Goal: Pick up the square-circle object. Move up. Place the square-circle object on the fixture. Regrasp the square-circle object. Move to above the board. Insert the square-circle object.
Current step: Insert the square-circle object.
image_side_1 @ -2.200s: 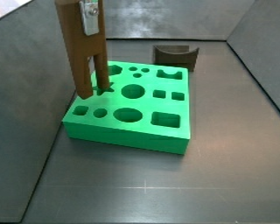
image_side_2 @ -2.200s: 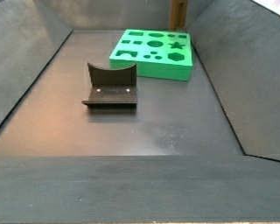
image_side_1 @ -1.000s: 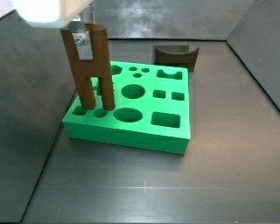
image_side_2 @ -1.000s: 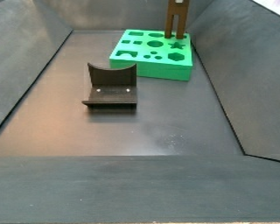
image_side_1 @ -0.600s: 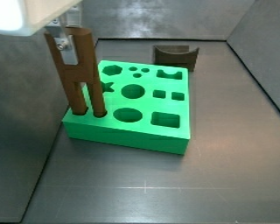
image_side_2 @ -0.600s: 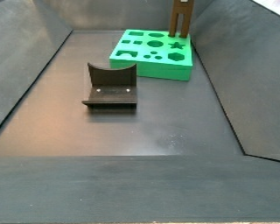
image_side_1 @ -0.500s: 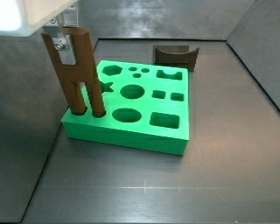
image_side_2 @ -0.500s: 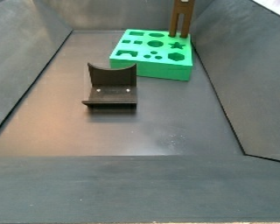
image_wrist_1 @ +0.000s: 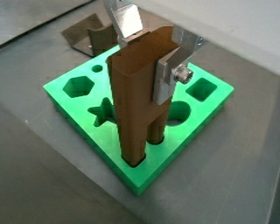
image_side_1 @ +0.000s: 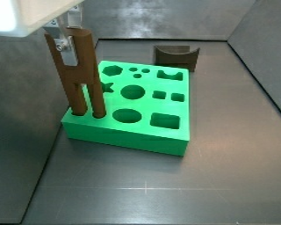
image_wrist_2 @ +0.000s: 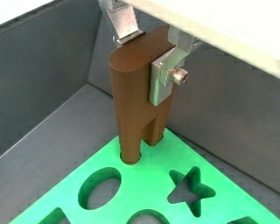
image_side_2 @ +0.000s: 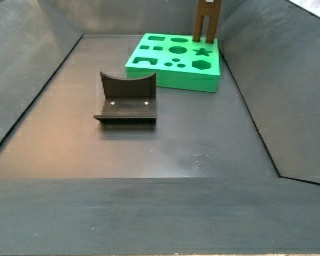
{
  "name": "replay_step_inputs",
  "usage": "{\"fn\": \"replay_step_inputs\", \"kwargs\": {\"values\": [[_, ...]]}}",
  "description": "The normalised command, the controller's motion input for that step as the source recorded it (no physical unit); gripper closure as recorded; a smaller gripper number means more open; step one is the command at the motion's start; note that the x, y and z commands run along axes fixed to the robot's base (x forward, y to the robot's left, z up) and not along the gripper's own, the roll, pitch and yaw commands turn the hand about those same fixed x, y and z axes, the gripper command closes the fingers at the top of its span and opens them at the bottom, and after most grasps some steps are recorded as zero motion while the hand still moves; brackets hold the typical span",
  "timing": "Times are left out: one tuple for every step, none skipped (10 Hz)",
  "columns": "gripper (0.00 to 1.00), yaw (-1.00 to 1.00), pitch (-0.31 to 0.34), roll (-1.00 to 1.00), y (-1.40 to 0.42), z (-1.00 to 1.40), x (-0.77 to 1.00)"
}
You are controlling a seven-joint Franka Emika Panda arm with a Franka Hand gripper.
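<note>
The square-circle object (image_wrist_1: 143, 105) is a slim brown peg standing upright with my gripper (image_wrist_1: 149, 48) shut on its upper end. Both wrist views show the silver fingers (image_wrist_2: 166, 74) clamping its flat sides. The peg (image_side_1: 75, 79) stands over a corner of the bright green board (image_side_1: 126, 139), and its lower end (image_wrist_2: 130, 153) reaches into the board there. It sits inside two holes. In a side view the peg (image_side_2: 207, 20) rises at the board's (image_side_2: 176, 78) far corner. The dark fixture (image_side_2: 125, 100) stands apart from the board, bare.
Grey walls enclose the dark floor on all sides. The fixture (image_side_1: 175, 55) sits just behind the board's far edge. A side wall (image_wrist_2: 49, 96) runs close beside the peg. The board's other cut-outs (image_side_1: 131, 90) are open.
Over the last two seconds the gripper carried the peg from above the board's middle row to its corner and lowered it. In the last half second nothing moved.
</note>
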Motion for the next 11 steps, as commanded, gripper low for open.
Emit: {"fn": "replay_step_inputs", "kwargs": {"values": [[1.00,-0.67,0.000,0.00,0.01,-0.29,0.00],[1.00,-0.43,-0.023,0.00,0.00,-0.59,-0.13],[1.00,-0.28,-0.047,0.00,0.00,-0.60,-0.10],[1.00,-0.05,-0.057,0.00,0.00,-0.56,0.00],[1.00,0.00,-0.013,0.00,0.00,-0.45,0.00],[1.00,0.05,0.000,0.00,0.00,-0.45,0.14],[1.00,0.02,0.000,0.05,0.00,-0.43,0.09],[1.00,0.01,0.000,0.19,-0.10,-0.55,0.00],[1.00,0.04,0.210,0.28,-0.18,-0.51,0.20],[1.00,0.00,0.000,0.02,-0.06,-0.15,0.00],[1.00,0.00,0.000,0.00,0.00,0.00,0.00]]}}
